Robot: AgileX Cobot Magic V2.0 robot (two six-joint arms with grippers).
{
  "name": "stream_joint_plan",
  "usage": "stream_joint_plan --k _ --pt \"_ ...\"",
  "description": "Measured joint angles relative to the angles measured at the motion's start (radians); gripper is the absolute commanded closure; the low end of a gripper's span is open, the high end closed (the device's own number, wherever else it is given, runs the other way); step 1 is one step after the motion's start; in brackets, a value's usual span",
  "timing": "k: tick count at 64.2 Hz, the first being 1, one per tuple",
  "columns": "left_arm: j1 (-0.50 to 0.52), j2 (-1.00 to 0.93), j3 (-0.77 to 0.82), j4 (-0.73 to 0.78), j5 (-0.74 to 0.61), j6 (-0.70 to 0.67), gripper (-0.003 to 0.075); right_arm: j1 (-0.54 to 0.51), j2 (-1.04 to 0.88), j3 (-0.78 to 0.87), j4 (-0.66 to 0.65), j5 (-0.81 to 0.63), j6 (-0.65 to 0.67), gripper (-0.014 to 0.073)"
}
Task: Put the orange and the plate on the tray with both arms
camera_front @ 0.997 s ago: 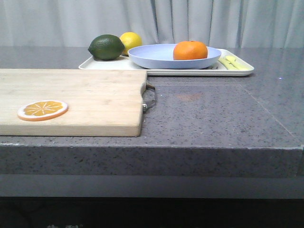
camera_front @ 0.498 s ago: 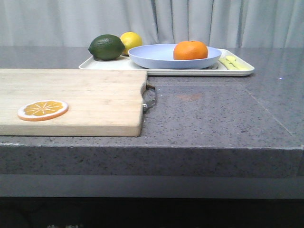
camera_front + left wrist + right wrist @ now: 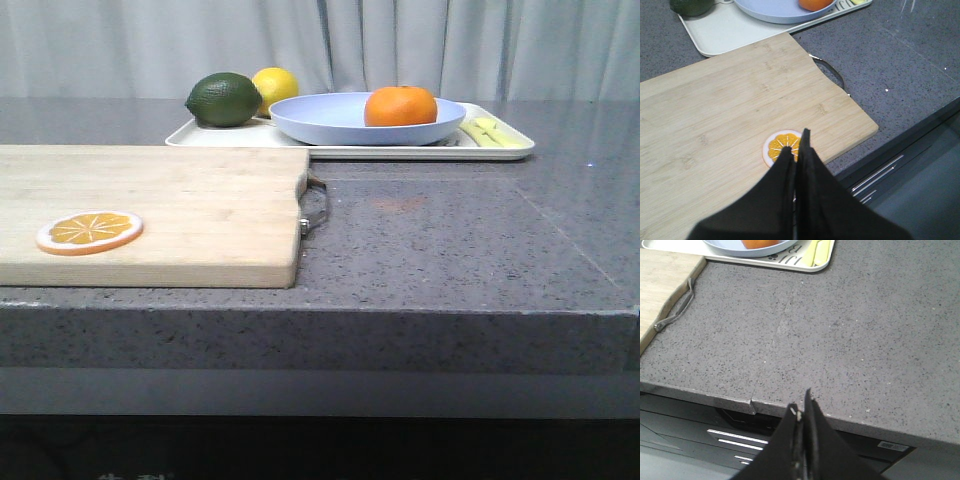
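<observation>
The orange [image 3: 400, 105] rests inside the pale lavender-blue plate [image 3: 330, 125], and the plate sits on the cream-white tray [image 3: 400, 152] at the back of the counter. The left wrist view shows the same orange [image 3: 814, 4], plate [image 3: 771, 10] and tray [image 3: 722, 36] far off. My left gripper [image 3: 796, 141] is shut and empty, held high over the cutting board near the counter's front edge. My right gripper [image 3: 801, 402] is shut and empty, hanging over the counter's front edge, far from the plate [image 3: 735, 246] and tray [image 3: 785, 262]. Neither gripper appears in the front view.
A wooden cutting board [image 3: 170, 205] with a metal handle lies at the front left, with a flat orange slice [image 3: 90, 232] on it. On the tray also sit a dark green avocado [image 3: 224, 99], a yellow lemon [image 3: 276, 86] and pale yellow pieces [image 3: 492, 132].
</observation>
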Motion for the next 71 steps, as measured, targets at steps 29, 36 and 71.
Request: stream_joint_plan --k 29,36,71 --pt "0.281 -0.398 0.403 0.004 -0.339 0.0 0.0738 0.0 0.0 0.0 0.0 0.0 0.0 0.0663" --pt "0.346 -0.506 0.519 0.001 -0.425 0.0 0.0738 0.0 0.0 0.0 0.0 0.0 0.0 0.0663" --pt "0.412 -0.65 0.701 0.152 -0.509 -0.235 0.0738 0.0 0.0 0.0 -0.002 0.0 -0.002 0.0663"
